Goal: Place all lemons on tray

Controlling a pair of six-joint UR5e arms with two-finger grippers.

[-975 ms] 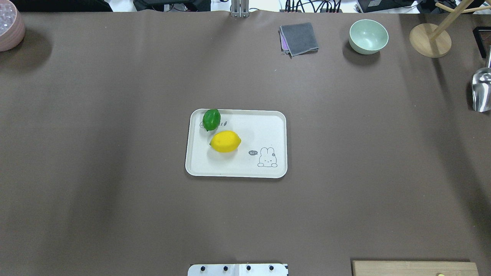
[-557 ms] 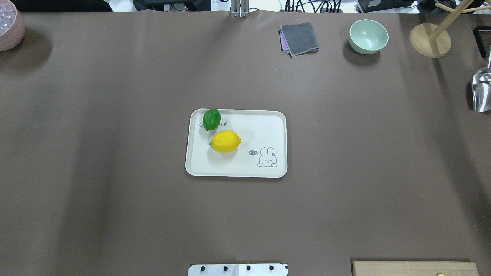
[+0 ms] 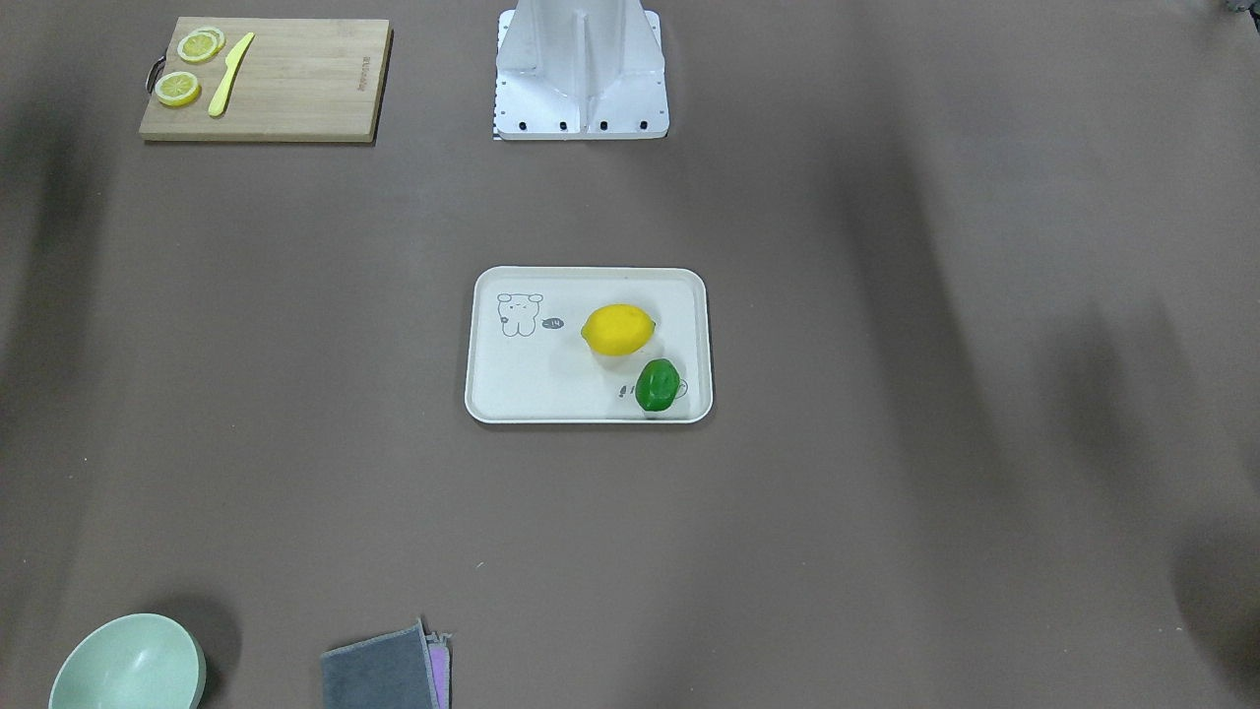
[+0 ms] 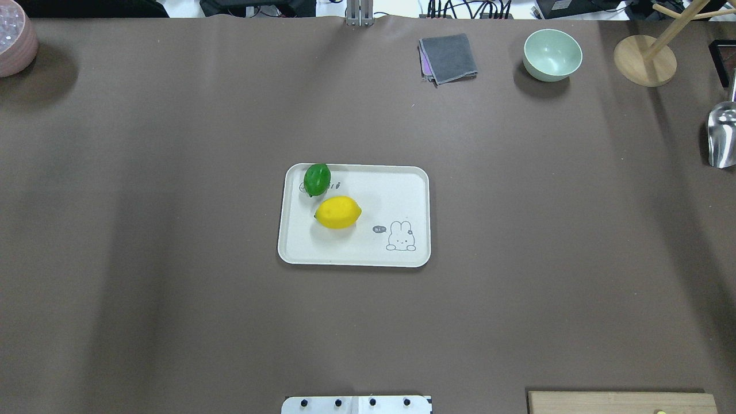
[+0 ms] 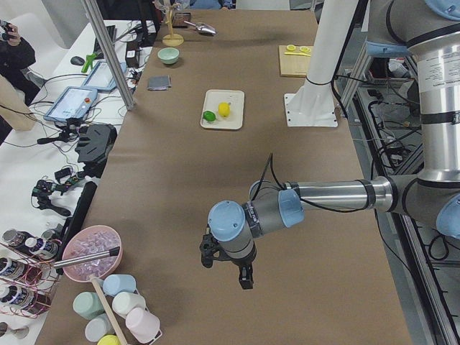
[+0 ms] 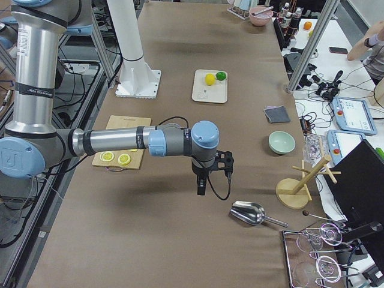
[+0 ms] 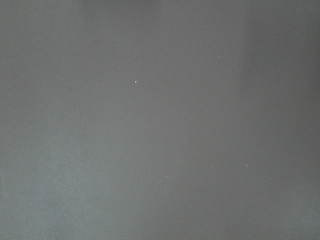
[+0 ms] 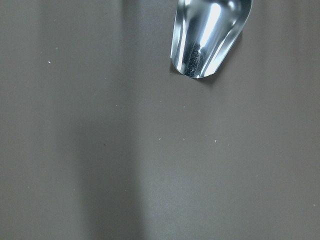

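Note:
The yellow lemon (image 4: 338, 212) and the smaller green lemon (image 4: 317, 179) both lie on the off-white tray (image 4: 397, 195) at the table's middle, the green one at its far left corner. They also show in the front-facing view, the yellow lemon (image 3: 618, 330) beside the green lemon (image 3: 658, 385). My left gripper (image 5: 243, 277) shows only in the exterior left view, hanging over bare table far from the tray. My right gripper (image 6: 201, 185) shows only in the exterior right view, near a metal scoop. I cannot tell whether either is open or shut.
A bamboo cutting board (image 3: 285, 79) with lemon slices and a yellow knife lies near the robot base (image 3: 581, 69). A green bowl (image 4: 552, 54), grey cloth (image 4: 448, 57), wooden stand (image 4: 644, 60), metal scoop (image 4: 721, 135) and pink bowl (image 4: 14, 37) line the far edge.

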